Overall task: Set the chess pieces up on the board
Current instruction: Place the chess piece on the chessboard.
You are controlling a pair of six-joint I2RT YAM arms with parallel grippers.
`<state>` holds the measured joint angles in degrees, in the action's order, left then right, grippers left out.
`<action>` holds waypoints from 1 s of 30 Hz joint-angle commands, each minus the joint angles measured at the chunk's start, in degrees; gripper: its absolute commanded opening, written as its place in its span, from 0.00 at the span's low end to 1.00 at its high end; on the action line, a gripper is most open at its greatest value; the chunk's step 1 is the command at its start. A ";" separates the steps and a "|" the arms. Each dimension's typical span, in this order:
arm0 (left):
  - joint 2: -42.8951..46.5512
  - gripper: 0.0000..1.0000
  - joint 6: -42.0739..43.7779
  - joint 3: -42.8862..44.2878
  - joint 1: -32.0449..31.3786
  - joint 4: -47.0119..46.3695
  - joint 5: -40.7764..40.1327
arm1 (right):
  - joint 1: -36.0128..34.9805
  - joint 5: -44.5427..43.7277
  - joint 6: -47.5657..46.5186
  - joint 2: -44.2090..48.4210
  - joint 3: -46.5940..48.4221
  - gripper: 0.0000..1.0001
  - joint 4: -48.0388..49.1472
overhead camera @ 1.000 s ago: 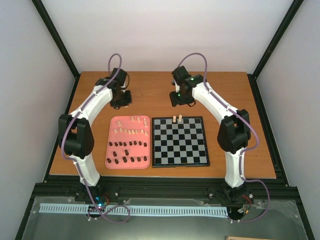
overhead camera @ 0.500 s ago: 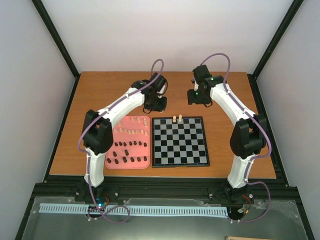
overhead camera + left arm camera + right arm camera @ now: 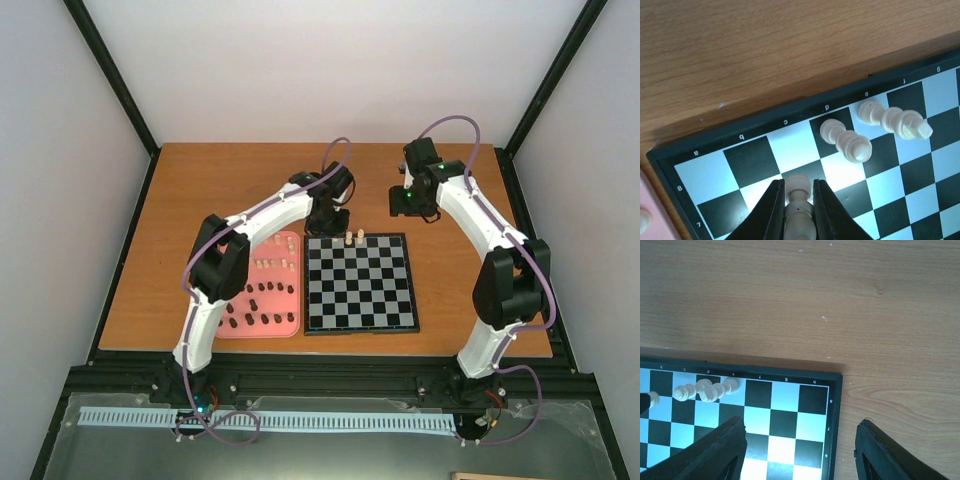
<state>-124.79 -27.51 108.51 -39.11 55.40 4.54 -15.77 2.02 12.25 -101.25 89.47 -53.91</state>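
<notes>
The board (image 3: 362, 283) lies mid-table, with two cream pieces (image 3: 354, 238) standing on its far row. In the left wrist view they stand on squares d (image 3: 846, 140) and e (image 3: 895, 120). My left gripper (image 3: 327, 219) hangs over the board's far left corner, shut on a cream piece (image 3: 799, 202) held just above the squares near column c. My right gripper (image 3: 412, 203) is open and empty beyond the board's far right corner (image 3: 835, 385). Other cream and dark pieces lie on the pink tray (image 3: 262, 310).
The pink tray's edge shows at the lower left of the left wrist view (image 3: 647, 220). Bare wooden table (image 3: 250, 170) runs behind the board. Black frame rails border the table.
My left arm has swung right from the tray to the board's far left corner with a cream piece. My right gripper has moved right and away from the board's far edge.
</notes>
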 commanded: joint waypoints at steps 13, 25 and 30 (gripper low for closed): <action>-6.37 0.05 -0.63 6.60 -0.69 0.25 -1.35 | 1.70 0.84 -1.77 1.49 -0.87 0.60 1.01; -7.44 0.17 -0.28 6.56 -0.70 0.24 -2.13 | 1.66 1.24 -1.70 0.89 -1.05 0.60 0.95; -7.44 0.18 -0.18 6.46 -0.69 0.20 -1.42 | 1.66 1.30 -1.69 0.87 -0.92 0.60 0.93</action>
<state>-131.55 -27.64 112.68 -39.29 55.35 2.96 -14.48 2.90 11.33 -101.06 88.84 -53.28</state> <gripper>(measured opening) 0.180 0.598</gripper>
